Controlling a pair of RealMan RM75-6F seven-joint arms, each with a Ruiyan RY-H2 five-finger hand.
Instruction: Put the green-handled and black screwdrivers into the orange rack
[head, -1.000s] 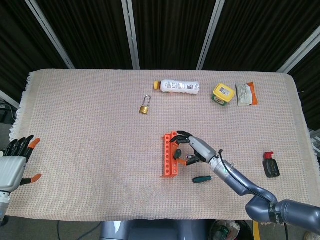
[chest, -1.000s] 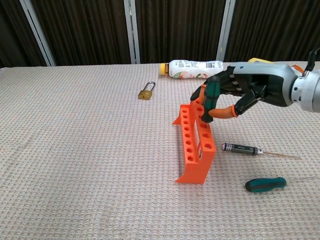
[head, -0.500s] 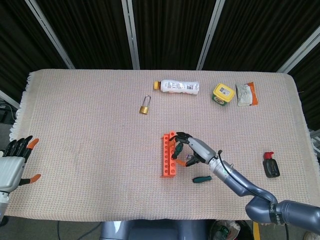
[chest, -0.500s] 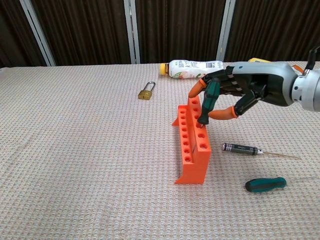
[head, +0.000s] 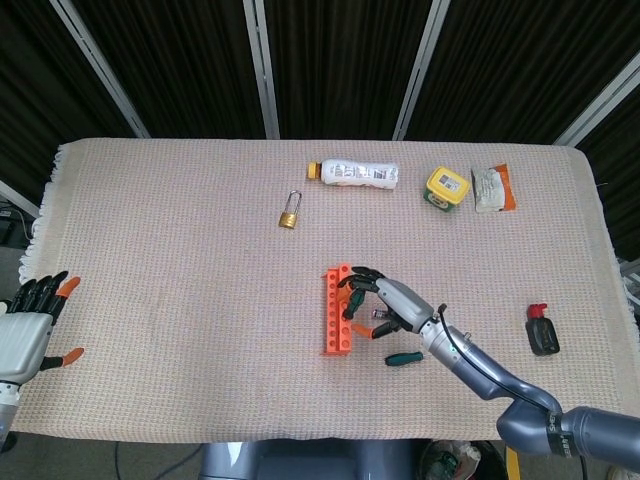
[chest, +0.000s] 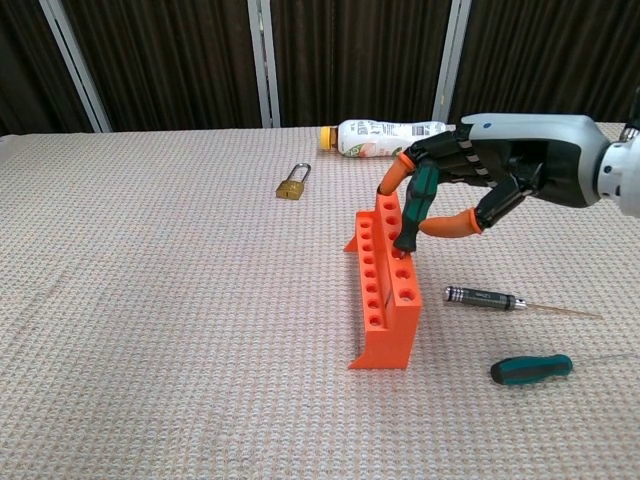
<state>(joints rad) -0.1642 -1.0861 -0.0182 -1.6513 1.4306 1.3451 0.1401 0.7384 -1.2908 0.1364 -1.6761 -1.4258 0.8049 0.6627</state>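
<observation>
Gripping a green-handled screwdriver (chest: 413, 205) at a slant, tip down, the right hand (chest: 470, 190) is aiming it into the orange rack (chest: 385, 300) mid-table; the left hand (head: 30, 325) is waiting empty, fingers spread.

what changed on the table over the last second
The right hand, holding the green-handled screwdriver, swung it from nearly upright to leaning, tip down at a hole in the orange rack. The rack shifted slightly, showing less of its side face. The black screwdriver, second green-handled screwdriver and left hand stayed put.
</observation>
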